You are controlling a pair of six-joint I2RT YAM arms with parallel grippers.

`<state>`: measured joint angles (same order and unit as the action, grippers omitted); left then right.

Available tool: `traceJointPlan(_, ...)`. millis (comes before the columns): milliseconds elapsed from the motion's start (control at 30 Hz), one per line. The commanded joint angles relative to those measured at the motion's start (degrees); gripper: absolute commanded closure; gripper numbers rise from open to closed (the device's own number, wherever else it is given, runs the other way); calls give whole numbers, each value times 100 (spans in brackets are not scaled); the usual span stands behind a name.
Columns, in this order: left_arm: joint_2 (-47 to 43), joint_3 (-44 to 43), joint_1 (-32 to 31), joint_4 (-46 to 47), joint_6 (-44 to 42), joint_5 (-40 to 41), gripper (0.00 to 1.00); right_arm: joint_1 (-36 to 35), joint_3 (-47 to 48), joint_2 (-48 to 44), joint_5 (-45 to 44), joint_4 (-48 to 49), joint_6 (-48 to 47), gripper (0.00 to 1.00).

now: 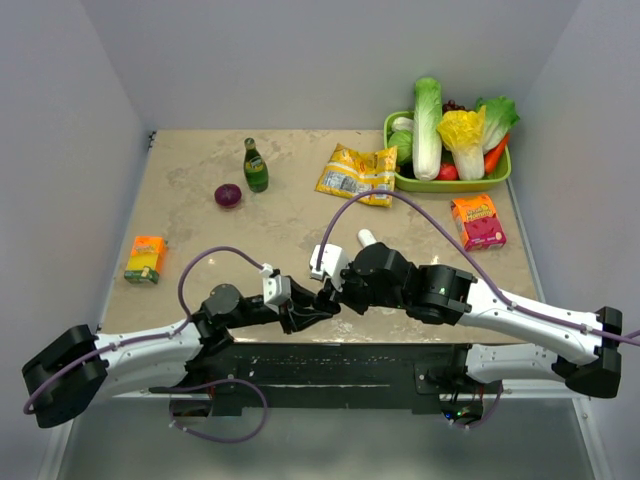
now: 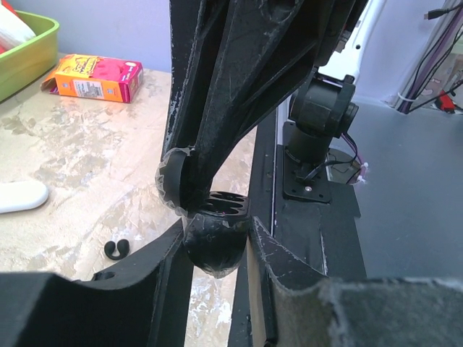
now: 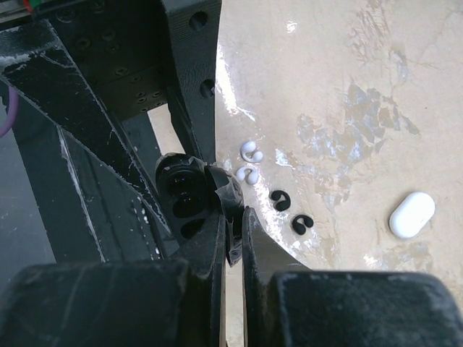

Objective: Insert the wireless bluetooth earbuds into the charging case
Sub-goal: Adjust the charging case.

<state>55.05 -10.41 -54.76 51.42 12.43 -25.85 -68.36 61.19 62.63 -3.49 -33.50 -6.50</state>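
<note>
Two white earbuds (image 3: 252, 151) (image 3: 247, 175) lie on the table next to two black earbuds (image 3: 281, 200) (image 3: 302, 224). The white charging case (image 3: 411, 215) lies shut beyond them and also shows as the white case (image 2: 20, 195) (image 1: 366, 237) in the other views. My left gripper (image 2: 215, 246) (image 1: 305, 310) is shut on the rounded body of a black case (image 2: 217, 242) that stands open with empty sockets. My right gripper (image 3: 233, 217) (image 1: 335, 290) comes from above and is shut on that black case's thin lid (image 3: 235, 202). Both hold it well above the table's near edge.
A green tray (image 1: 450, 183) of vegetables stands at the back right, with a pink-orange box (image 1: 478, 221) in front of it. A yellow snack bag (image 1: 356, 173), a green bottle (image 1: 255, 166), a purple onion (image 1: 228, 195) and an orange carton (image 1: 146, 258) lie farther off.
</note>
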Motion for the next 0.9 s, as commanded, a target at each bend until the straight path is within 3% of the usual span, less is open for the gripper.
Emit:
traceJointPlan(0,59,-198,27,298,-179,-96,100,-37,306,30,226,150,105,100)
traceJointPlan(233,85,22,27,816,110,-35,100,-37,297,21,129,176,167,99)
traceJointPlan(300,77,66,27,931,163,9,100,-37,297,-31,-2,212,228,85)
traceJointPlan(433,68,171,27,1098,269,150,100,-37,306,-67,-170,308,307,66)
traceJointPlan(867,138,619,27,1977,656,607,100,191,315,-478,-459,730,597,28)
